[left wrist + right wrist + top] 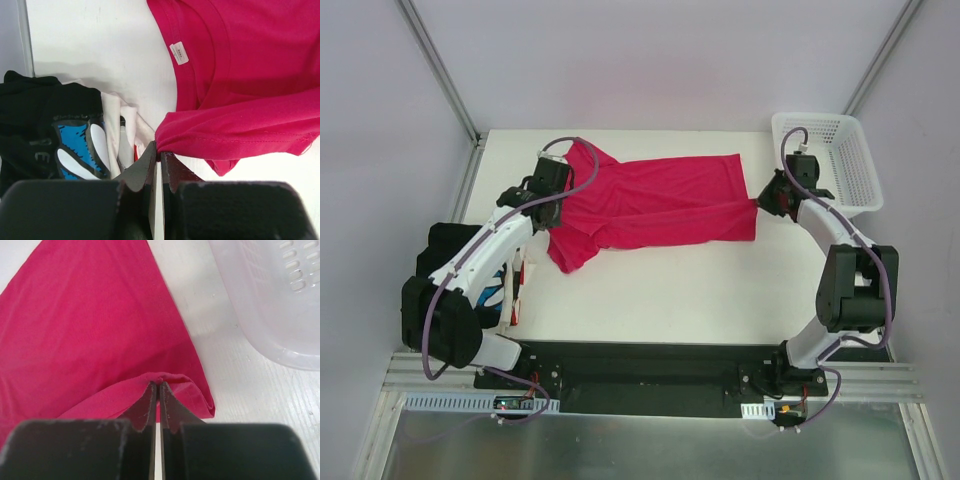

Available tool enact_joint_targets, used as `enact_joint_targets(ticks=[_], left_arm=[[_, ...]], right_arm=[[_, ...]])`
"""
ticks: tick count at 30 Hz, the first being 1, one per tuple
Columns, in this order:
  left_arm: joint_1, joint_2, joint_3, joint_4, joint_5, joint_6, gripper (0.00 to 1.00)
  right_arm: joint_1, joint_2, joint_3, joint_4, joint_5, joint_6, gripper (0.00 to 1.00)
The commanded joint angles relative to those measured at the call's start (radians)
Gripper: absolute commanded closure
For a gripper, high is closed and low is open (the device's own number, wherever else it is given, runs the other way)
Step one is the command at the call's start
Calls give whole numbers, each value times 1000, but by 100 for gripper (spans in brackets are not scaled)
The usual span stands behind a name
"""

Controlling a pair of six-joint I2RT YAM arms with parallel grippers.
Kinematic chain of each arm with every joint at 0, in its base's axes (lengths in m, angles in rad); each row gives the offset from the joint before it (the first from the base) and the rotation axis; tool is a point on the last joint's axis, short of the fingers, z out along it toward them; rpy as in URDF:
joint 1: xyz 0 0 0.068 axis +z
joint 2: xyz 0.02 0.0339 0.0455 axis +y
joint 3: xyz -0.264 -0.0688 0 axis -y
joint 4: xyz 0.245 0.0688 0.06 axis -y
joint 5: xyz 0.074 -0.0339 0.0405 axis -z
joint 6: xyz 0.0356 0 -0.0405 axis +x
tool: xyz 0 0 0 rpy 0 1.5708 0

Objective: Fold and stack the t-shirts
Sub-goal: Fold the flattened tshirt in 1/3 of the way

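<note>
the crimson-pink t-shirt point(660, 200) lies spread across the far half of the white desk point(660, 295), with a fold raised along its near edge. the left hand point(159, 154) is clenched on a fold of cloth near the collar. the right hand point(158, 386) is clenched on the hem end, near the white lattice basket point(855, 170). a black t-shirt with blue-and-white print point(75, 150) lies heaped at the desk's left edge.

Crimson-pink tee point(655, 200): short-sleeved, spread across far-middle of table point(650, 300), collar left, hem right, near long edge doubled over. Black tee point(45, 125), blue-white print: bunched at table's left edge, white and red-edged tees point(125, 130) touching it.
</note>
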Motion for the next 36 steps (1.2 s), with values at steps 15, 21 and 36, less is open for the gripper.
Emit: enact_joint_targets(ticks=[15,21,36], left_arm=[[39,146,114,17,35,9,100],[46,197,136,17,45,10,100],[64,312,173,67,58,39,82]], right_arm=[[3,140,110,18,-12,-4,99],[3,177,135,20,-12,-3,99],[3,280,214,20,-39,11,86]])
